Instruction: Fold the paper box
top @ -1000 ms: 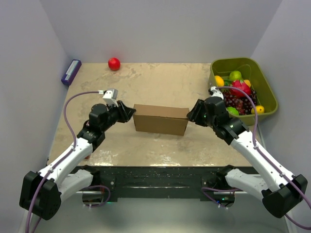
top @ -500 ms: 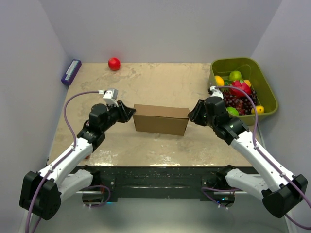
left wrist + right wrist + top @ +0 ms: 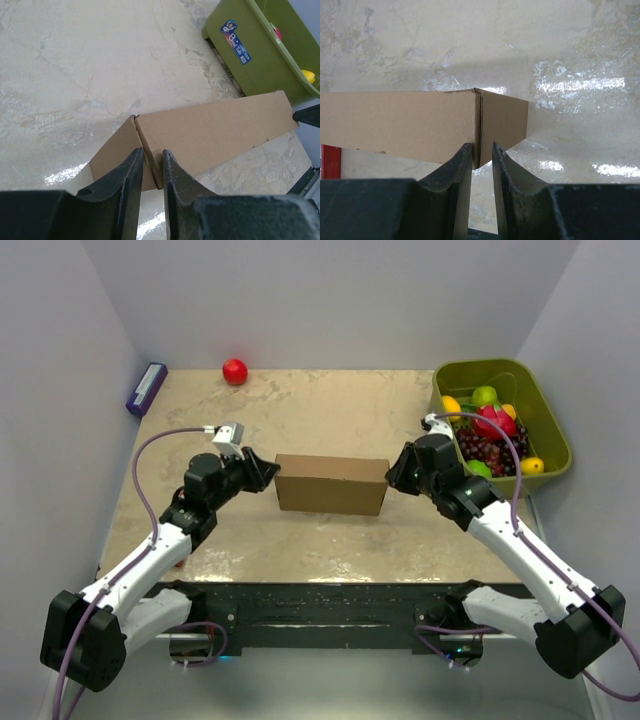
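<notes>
The paper box is a closed brown cardboard rectangle lying in the middle of the table. My left gripper is at its left end. In the left wrist view the fingers stand narrow, pinching the corner edge of the paper box. My right gripper is at the right end. Seen from the right wrist, its fingers are nearly together around the lower corner of the paper box.
A green bin with fruit stands at the right edge, just behind my right arm, and also shows as the green bin. A red ball and a purple-blue block lie at the back left.
My right gripper has narrowed onto the box's right corner and its wrist has shifted slightly. The left gripper has closed a touch. The box has not moved.
</notes>
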{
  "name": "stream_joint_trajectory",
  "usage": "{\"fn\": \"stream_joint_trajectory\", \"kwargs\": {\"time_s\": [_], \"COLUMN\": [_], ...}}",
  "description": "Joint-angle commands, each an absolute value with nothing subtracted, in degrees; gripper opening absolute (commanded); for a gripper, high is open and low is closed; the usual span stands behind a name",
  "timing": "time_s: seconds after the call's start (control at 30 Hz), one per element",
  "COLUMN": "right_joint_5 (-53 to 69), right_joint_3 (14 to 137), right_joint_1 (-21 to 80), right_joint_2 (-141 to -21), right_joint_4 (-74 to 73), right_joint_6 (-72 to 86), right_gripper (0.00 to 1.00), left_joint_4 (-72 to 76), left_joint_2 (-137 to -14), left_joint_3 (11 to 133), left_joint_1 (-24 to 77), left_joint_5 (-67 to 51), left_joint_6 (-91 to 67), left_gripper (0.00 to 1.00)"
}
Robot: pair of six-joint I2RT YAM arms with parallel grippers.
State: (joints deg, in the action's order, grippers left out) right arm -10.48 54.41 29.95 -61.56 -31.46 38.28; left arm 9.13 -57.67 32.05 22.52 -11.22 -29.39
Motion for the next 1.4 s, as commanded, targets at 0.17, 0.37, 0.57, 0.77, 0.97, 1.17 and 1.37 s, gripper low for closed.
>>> {"fn": "stream_joint_trajectory", "kwargs": {"time_s": [0.17,0.37,0.57,0.77,0.97,1.17,1.37], "right_joint_5": [-7.5,-0.1,5.2,4.7,6.2,6.9,5.5], "right_joint_3": [53.8,59.6,60.4,59.9,60.8,61.8,58.7], "right_joint_1": [28.7,22.2,21.6,21.3,19.3,18.8,18.7], "right_joint_2": [-64.9,-66.3,-67.2,-68.0,-69.3,-70.6,-70.4], "right_joint_4": [-35.9,-30.6,-26.5,-25.0,-23.5,-22.7,-23.2], "right_joint_6": [35.2,33.0,34.3,34.4,34.2,34.1,33.9], "right_gripper": [0.33,0.34,0.34,0.34,0.34,0.33,0.23], "left_joint_4": [-7.5,-7.6,-7.6,-7.4,-7.2,-7.3,-7.2], "left_joint_2": [-60.4,-59.9,-60.2,-60.9,-61.0,-61.6,-61.8], "left_joint_3": [27.8,27.9,28.1,28.1,28.2,28.2,28.4], "left_joint_1": [22.4,22.4,22.4,22.4,22.4,22.4,22.4], "left_joint_5": [-9.4,-9.3,-9.4,-9.6,-9.7,-9.8,-9.8], "left_joint_6": [-26.5,-26.4,-26.2,-26.0,-25.9,-25.8,-25.8], "left_gripper": [0.26,0.26,0.26,0.26,0.25,0.25,0.25]}}
